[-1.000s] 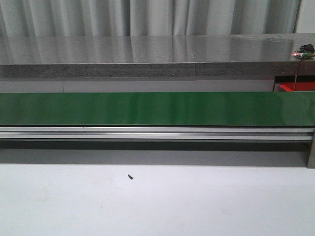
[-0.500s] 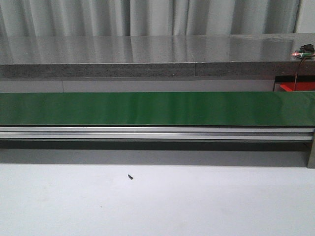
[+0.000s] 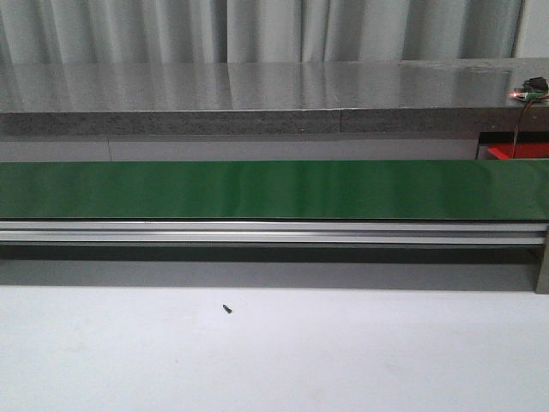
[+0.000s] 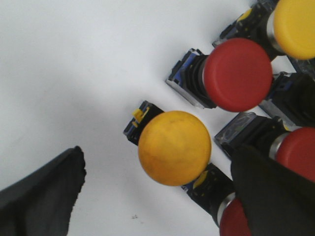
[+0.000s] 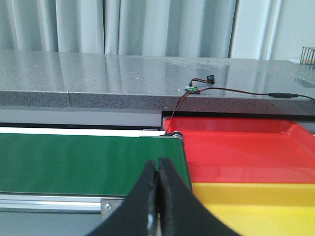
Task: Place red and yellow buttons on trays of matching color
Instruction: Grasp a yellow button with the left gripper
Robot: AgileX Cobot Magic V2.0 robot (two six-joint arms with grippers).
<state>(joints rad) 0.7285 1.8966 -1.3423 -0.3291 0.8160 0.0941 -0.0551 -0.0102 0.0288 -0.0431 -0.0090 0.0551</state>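
In the left wrist view several push buttons lie on a white table. A yellow button (image 4: 174, 147) lies between my left gripper's open fingers (image 4: 42, 196). My left gripper (image 4: 157, 191) hovers over it, touching nothing. A red button (image 4: 237, 73) and another yellow button (image 4: 295, 27) lie beyond it, and two more red buttons (image 4: 298, 152) lie beside the other finger. In the right wrist view my right gripper (image 5: 158, 169) is shut and empty, in front of the red tray (image 5: 236, 152) and the yellow tray (image 5: 256, 206). Neither gripper shows in the front view.
A green conveyor belt (image 3: 274, 189) runs across the front view on an aluminium frame, and shows in the right wrist view (image 5: 88, 164) ending at the trays. A grey stone counter (image 3: 257, 94) stands behind it. A small dark screw (image 3: 227, 308) lies on the white table.
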